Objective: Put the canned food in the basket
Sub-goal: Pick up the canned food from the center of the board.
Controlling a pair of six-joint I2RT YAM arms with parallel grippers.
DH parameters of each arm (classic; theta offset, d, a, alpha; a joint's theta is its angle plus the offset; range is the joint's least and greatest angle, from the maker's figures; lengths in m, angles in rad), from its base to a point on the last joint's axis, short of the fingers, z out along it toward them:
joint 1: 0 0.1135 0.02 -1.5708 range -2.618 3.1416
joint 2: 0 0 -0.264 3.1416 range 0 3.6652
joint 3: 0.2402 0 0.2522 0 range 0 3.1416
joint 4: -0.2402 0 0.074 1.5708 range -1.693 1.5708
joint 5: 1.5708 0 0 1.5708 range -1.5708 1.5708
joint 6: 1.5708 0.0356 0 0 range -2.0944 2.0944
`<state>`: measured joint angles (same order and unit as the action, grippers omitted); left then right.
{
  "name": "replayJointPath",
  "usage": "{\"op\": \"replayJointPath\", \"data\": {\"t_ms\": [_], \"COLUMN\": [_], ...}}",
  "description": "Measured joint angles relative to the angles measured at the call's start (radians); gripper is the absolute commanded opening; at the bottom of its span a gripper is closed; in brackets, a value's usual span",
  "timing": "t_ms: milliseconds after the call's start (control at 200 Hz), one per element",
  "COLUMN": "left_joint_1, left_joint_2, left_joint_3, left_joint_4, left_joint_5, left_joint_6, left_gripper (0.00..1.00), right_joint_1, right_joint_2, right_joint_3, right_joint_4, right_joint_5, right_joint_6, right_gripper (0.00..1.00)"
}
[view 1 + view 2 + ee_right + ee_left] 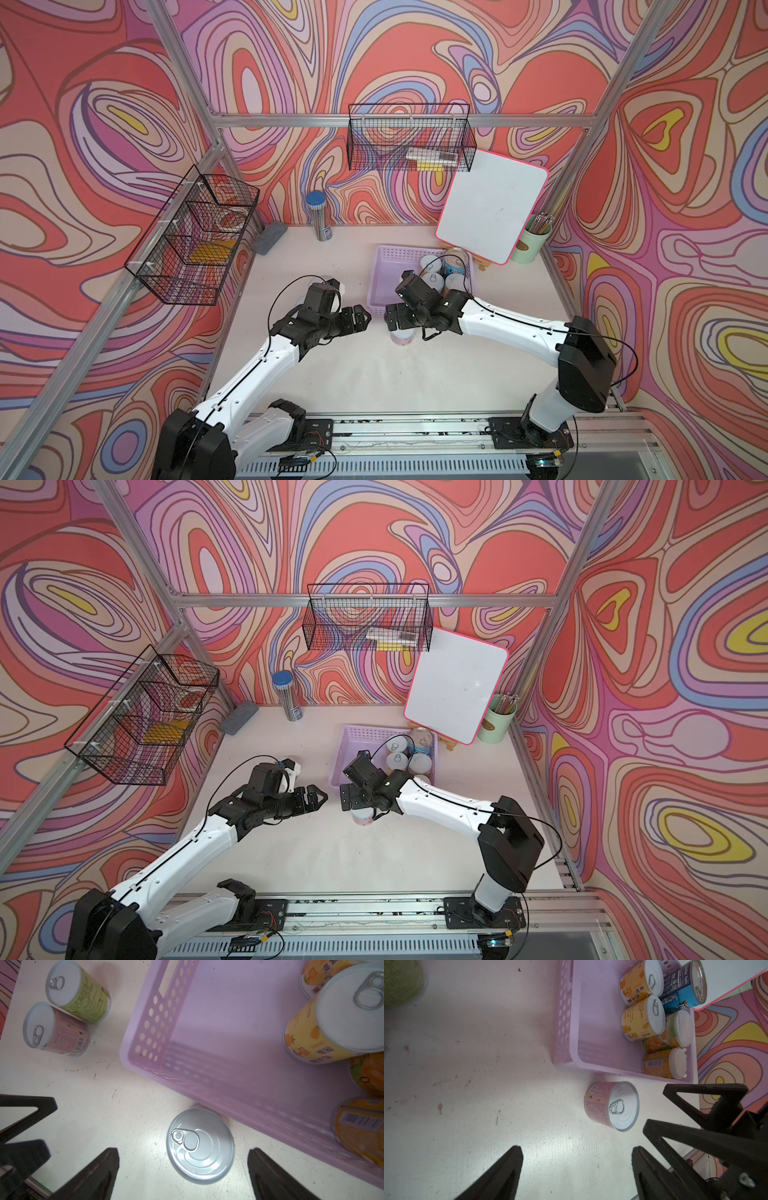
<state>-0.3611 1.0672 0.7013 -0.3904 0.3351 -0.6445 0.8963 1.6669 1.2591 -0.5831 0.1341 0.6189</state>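
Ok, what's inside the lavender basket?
Five cans stand along one side of the basket: two yellow, one blue, two orange. In both top views the right arm hides part of its near edge.

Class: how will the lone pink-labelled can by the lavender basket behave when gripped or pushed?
The pink can looks rigid metal, so probably won't crush. Squat and upright, it likely slides rather than tips. Smooth label may slip.

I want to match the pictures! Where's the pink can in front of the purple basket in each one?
Both top views: the pink can peeks out under the right gripper, in front of the purple basket.
Left wrist: the can, ahead of the left gripper.
Right wrist: the can, between open jaws.
Shared landmark: the purple basket.
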Motion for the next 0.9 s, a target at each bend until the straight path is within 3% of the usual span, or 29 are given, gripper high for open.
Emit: {"op": "replayJointPath", "data": {"t_ms": [901], "left_joint_1": [0.048], "left_joint_2": [-0.033], "left_joint_3": [-0.041], "left_joint_4": [0.047], "left_joint_5": [0.079], "left_joint_6": [-0.029], "left_gripper": [0.86], "right_joint_1": [0.0], "right_joint_2": [0.211], "right_joint_3": [0.148], "right_joint_4": [-0.205], "right_joint_5": [0.035], "right_joint_6": [0.034], "right_gripper": [0.96]}}
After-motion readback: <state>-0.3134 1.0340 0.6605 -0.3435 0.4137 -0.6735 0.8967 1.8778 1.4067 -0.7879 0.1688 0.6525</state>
